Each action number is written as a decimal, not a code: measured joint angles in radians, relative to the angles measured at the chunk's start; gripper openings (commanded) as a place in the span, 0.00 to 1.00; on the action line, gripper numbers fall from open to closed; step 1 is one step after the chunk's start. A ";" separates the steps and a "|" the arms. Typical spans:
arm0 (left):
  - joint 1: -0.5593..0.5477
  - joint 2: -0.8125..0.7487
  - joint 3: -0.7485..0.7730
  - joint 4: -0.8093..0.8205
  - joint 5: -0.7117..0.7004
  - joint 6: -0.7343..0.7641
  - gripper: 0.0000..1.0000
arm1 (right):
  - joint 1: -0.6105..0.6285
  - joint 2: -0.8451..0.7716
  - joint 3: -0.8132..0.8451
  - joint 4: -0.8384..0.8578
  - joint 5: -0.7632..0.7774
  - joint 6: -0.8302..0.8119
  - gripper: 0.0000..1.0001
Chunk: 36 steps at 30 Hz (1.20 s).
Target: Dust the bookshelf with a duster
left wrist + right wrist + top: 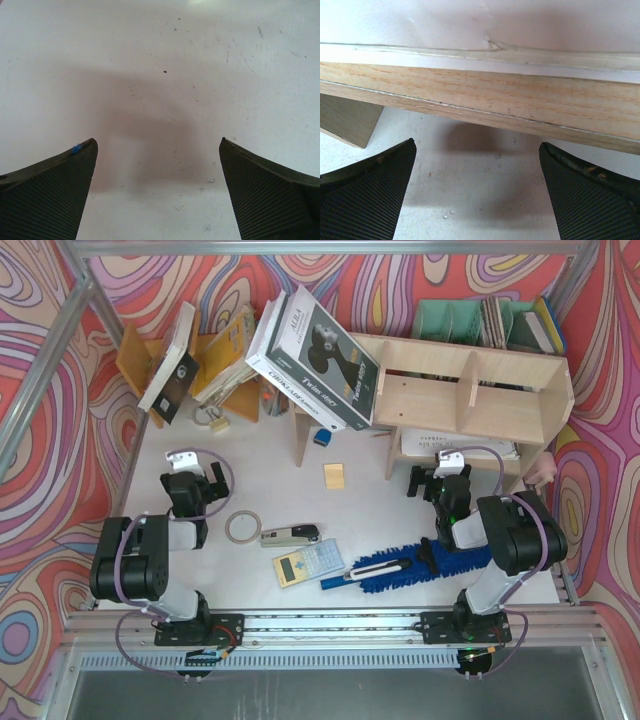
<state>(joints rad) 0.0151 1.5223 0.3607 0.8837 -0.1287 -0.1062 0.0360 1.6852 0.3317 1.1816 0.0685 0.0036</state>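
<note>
The pale plywood bookshelf (470,390) stands at the back right, two tiers with upright dividers; its lower front board (480,100) fills the right wrist view. The blue fluffy duster (420,565) lies flat on the table at the front, handle pointing left, just left of the right arm. My right gripper (438,480) is open and empty, just in front of the shelf's lower tier (477,145). My left gripper (192,483) is open and empty over bare white table (159,142), far left of the duster.
Large books (315,355) lean against the shelf's left end. An orange-brown rack of leaning books (190,355) is at the back left. A tape ring (242,527), a stapler (290,535), a calculator (305,562) and a yellow pad (334,476) lie mid-table. Green file holders (480,320) stand behind the shelf.
</note>
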 measured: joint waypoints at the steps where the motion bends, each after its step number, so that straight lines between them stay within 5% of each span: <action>1: 0.000 0.000 0.002 -0.001 0.010 0.004 0.98 | 0.000 0.000 0.000 0.000 0.000 0.000 0.99; 23: 0.000 -0.023 -0.077 0.079 0.051 0.025 0.99 | 0.000 0.000 0.000 0.006 -0.013 -0.008 0.99; 36: -0.116 -0.314 -0.140 0.057 -0.090 0.064 0.98 | 0.091 -0.177 -0.048 -0.027 -0.013 -0.068 0.99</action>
<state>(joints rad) -0.1009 1.2079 0.2207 0.9409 -0.2188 -0.0422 0.1272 1.5078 0.2832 1.1545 0.0559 -0.0647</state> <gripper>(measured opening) 0.985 0.987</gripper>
